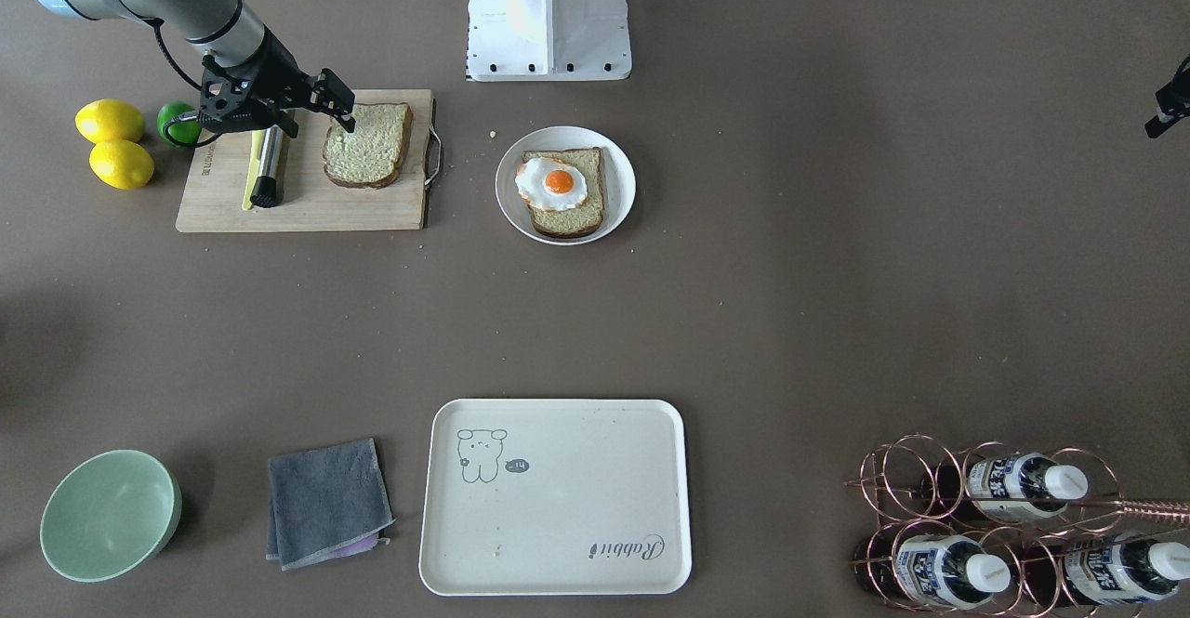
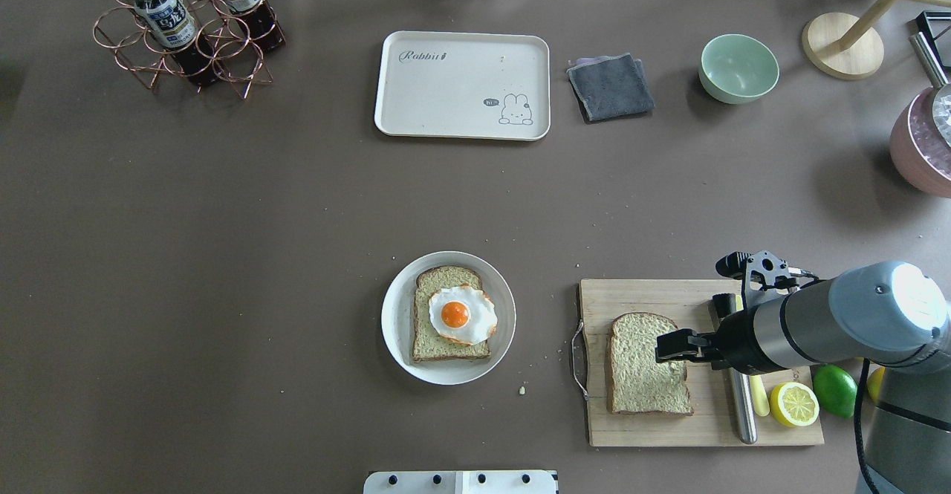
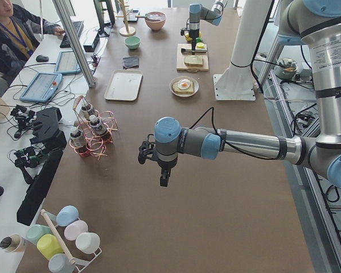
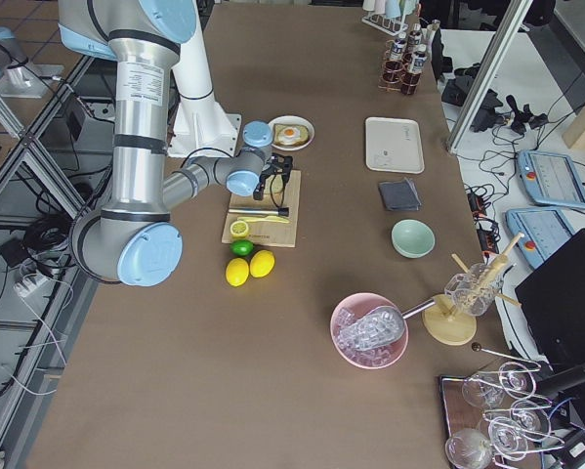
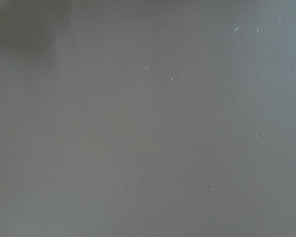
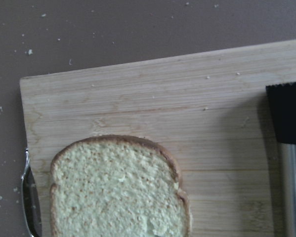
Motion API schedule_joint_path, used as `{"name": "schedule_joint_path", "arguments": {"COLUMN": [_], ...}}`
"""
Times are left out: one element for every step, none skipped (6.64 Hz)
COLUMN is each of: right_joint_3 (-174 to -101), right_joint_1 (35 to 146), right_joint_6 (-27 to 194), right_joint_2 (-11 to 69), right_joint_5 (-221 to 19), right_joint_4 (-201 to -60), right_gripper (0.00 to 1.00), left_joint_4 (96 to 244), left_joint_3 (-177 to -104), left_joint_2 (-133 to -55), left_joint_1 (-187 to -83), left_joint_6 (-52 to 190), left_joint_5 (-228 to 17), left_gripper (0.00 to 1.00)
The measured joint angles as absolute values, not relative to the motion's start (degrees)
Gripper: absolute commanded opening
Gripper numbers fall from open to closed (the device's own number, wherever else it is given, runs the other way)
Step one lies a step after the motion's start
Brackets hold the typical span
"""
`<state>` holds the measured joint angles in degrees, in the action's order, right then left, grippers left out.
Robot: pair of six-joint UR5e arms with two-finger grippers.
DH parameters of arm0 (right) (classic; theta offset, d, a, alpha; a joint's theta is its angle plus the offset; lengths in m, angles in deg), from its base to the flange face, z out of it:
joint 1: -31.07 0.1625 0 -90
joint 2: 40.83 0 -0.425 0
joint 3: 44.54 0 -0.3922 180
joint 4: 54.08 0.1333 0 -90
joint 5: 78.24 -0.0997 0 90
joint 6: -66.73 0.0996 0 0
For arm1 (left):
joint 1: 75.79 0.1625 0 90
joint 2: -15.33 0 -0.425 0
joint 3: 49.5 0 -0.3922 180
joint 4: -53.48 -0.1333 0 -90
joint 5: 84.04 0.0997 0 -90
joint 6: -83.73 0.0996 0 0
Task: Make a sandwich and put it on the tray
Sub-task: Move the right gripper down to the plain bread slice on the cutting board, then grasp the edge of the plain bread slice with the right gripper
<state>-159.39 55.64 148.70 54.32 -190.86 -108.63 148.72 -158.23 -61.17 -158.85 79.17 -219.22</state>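
Observation:
One slice of speckled bread [image 1: 367, 146] lies on the wooden cutting board [image 1: 316, 209]; it also shows in the right wrist view [image 6: 118, 192]. My right gripper [image 1: 325, 116] [image 2: 680, 347] hovers just above that slice's edge nearest the knife. It looks open and holds nothing. The second slice [image 1: 572, 218] lies on the round white plate [image 1: 618, 172] with the fried egg [image 1: 556, 181] on top. The cream tray [image 1: 558, 525] sits bare at the table's far side. My left gripper [image 3: 164, 179] hangs over bare table far to the side; I cannot tell whether it is open or shut.
A yellow-handled knife [image 1: 268, 163] and a half lemon [image 2: 793, 403] lie on the board. Two lemons [image 1: 112, 121] and a lime [image 1: 177, 121] sit beside it. A green bowl [image 1: 110, 514], a grey cloth [image 1: 327, 502] and a copper bottle rack [image 1: 1004, 525] flank the tray.

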Motion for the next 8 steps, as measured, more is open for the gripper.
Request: {"name": "schedule_joint_path", "arguments": {"right_joint_3": [-158.00, -157.41, -157.21, -157.16, -157.11, -157.05, -157.00, -156.97], "right_joint_1": [55.56, 55.54, 55.51, 55.52, 55.53, 55.53, 55.52, 55.51], "right_joint_6": [148.98, 149.10, 149.15, 149.16, 149.17, 149.17, 149.17, 149.19], "right_joint_2": [53.49, 53.17, 53.18, 53.31, 53.47, 53.52, 53.55, 53.56], "right_joint_5": [-190.89, -190.93, -190.97, -190.99, -191.02, -191.04, -191.04, -191.07], "right_joint_4": [-107.67, -107.23, -107.07, -107.02, -107.00, -107.00, -106.99, -106.99], "right_gripper": [0.84, 0.75, 0.66, 0.66, 0.66, 0.63, 0.57, 0.51], "left_joint_4": [148.74, 148.75, 148.75, 148.75, 148.76, 148.75, 148.76, 148.78], "left_joint_3": [-158.22, -158.22, -158.23, -158.27, -158.29, -158.29, -158.30, -158.30], "left_joint_2": [-61.15, -61.14, -61.14, -61.14, -61.14, -61.11, -61.08, -61.06], "left_joint_1": [-158.85, -158.85, -158.85, -158.85, -158.85, -158.85, -158.85, -158.85], "left_joint_6": [79.17, 79.17, 79.16, 79.16, 79.16, 79.16, 79.16, 79.16], "left_joint_5": [-219.22, -219.22, -219.22, -219.22, -219.22, -219.22, -219.22, -219.22], "left_gripper": [0.98, 0.98, 0.98, 0.98, 0.98, 0.98, 0.98, 0.98]}}
